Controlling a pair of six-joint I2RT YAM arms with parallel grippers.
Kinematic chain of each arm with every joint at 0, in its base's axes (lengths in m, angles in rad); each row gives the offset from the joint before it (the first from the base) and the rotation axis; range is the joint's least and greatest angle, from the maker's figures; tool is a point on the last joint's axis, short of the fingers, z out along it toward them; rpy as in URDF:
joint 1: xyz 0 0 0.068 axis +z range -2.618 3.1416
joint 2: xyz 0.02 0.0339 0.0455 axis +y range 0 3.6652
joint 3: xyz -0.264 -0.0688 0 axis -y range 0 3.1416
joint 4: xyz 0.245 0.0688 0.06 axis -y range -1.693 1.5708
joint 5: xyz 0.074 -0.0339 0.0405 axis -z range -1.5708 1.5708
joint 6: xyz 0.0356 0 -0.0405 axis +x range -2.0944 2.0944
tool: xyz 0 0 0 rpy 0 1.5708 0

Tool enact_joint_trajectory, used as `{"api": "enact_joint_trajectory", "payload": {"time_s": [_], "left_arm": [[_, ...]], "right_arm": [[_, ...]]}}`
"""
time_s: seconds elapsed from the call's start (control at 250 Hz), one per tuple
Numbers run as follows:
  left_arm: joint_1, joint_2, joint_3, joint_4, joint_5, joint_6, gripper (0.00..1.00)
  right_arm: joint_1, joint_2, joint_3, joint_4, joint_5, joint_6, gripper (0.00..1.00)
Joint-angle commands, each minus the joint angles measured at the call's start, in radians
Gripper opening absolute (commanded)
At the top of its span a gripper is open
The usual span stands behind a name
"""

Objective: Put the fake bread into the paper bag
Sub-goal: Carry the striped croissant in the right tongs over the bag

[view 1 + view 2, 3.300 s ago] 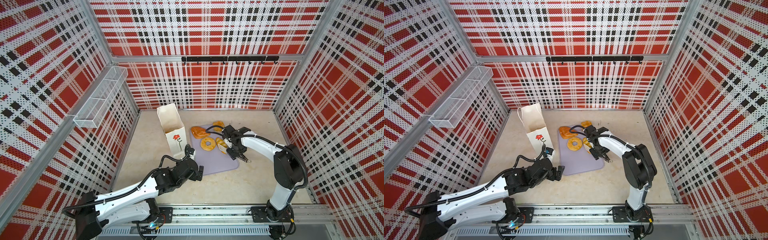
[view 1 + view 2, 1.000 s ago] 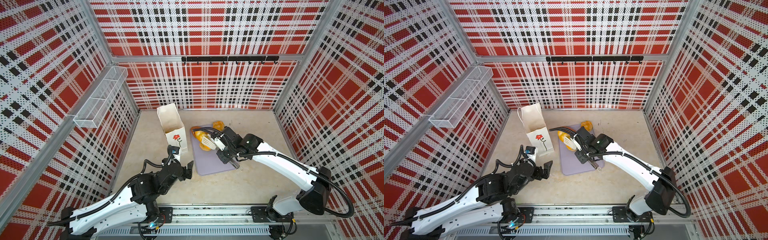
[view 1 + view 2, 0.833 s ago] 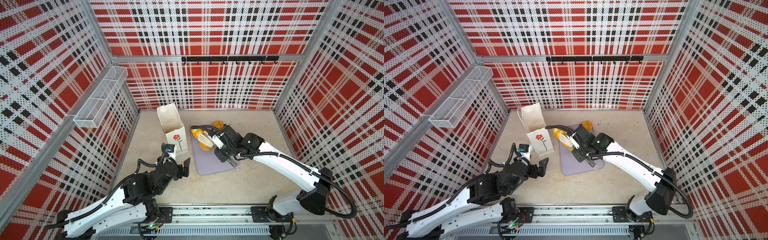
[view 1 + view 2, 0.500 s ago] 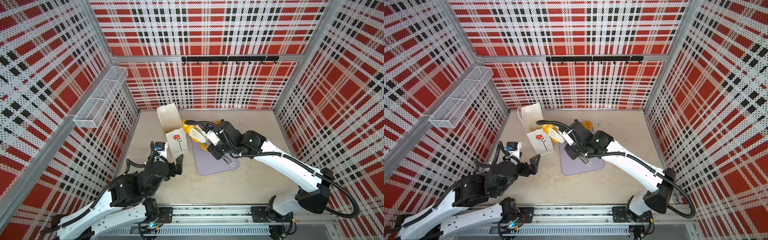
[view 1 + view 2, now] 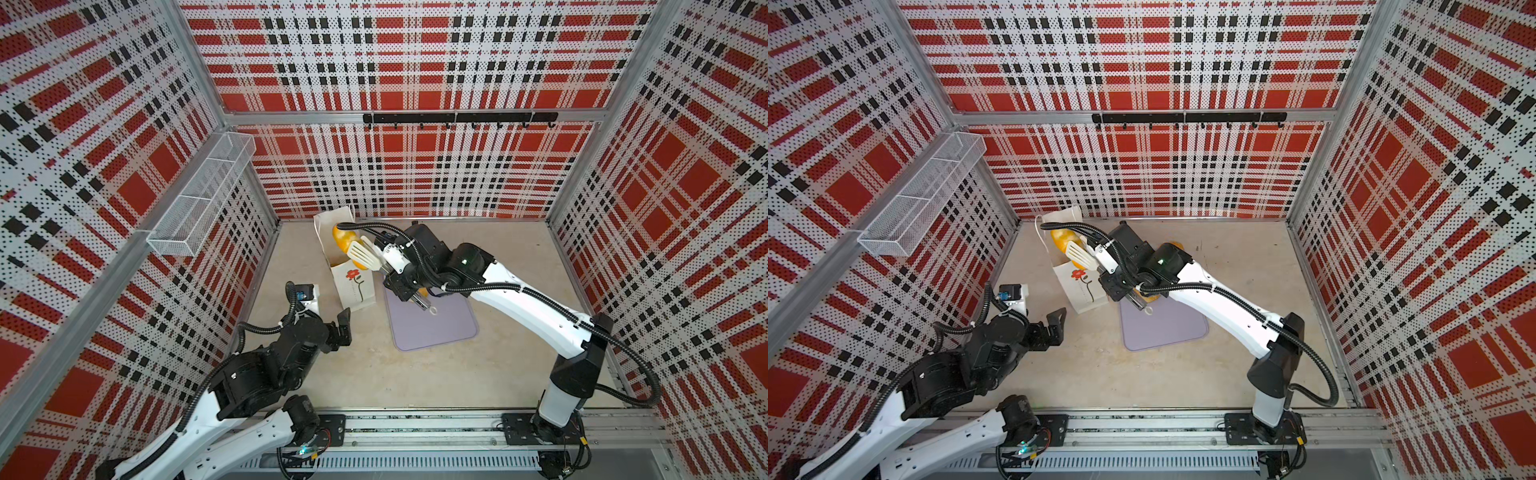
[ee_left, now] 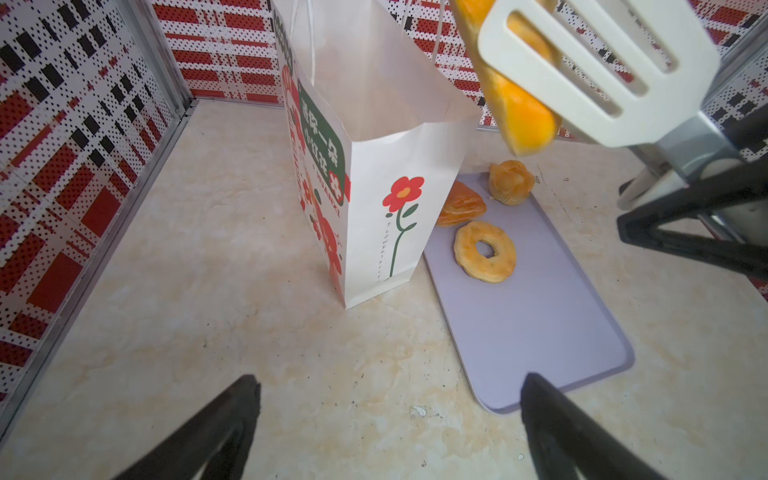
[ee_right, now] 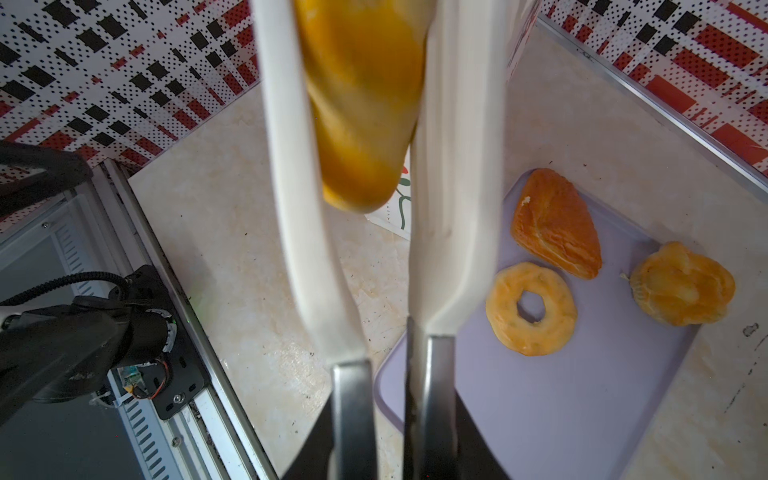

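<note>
So the right gripper (image 7: 395,419) was clamped on the metal handles of the tongs (image 6: 594,54), and the tongs were pinching one long piece of fake bread (image 6: 515,108) in the air over the paper bag (image 6: 395,232). In both top views it sat above the open mouth, toward the tray-side rim. The left gripper (image 5: 344,326) hung wide open and empty near the bag's front, touching nothing. A doughnut (image 6: 484,252), flaky square (image 6: 461,203) and bun (image 6: 511,183) lay on the tray (image 6: 540,324).

The bread's long axis ran along the tong blades, pointing from the tray side toward the bag's back corner. It looked tilted, the end nearer the handles lower. The bag seemed narrow to us, so we'd have nudged the bread to the middle of the mouth, dipped it below the rim without brushing the paper, then eased the tongs apart. Clip that rim and we reckoned the bag would tip.
</note>
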Motion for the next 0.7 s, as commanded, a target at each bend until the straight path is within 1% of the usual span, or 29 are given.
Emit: {"api": "enact_joint_trajectory", "payload": {"time_s": [0.0,0.188,0.42,0.528,0.696], "left_arm": [[0.03,-0.006,-0.019,0.011,0.036,0.004,0.99],[0.075,0.001,-0.045,0.04,0.081,0.017,0.99],[0.141,0.006,-0.062,0.068,0.146,0.034,0.99],[0.158,0.003,-0.065,0.069,0.161,0.04,0.99],[0.174,0.0,-0.069,0.071,0.176,0.042,0.99]], "right_arm": [[0.004,0.033,0.09,0.063,0.004,-0.022,0.31],[-0.015,0.129,0.231,0.008,0.019,-0.015,0.32],[-0.026,0.253,0.411,-0.082,0.032,-0.043,0.33],[-0.032,0.284,0.443,-0.099,0.051,-0.048,0.33],[-0.044,0.297,0.442,-0.099,0.061,-0.051,0.35]]}}
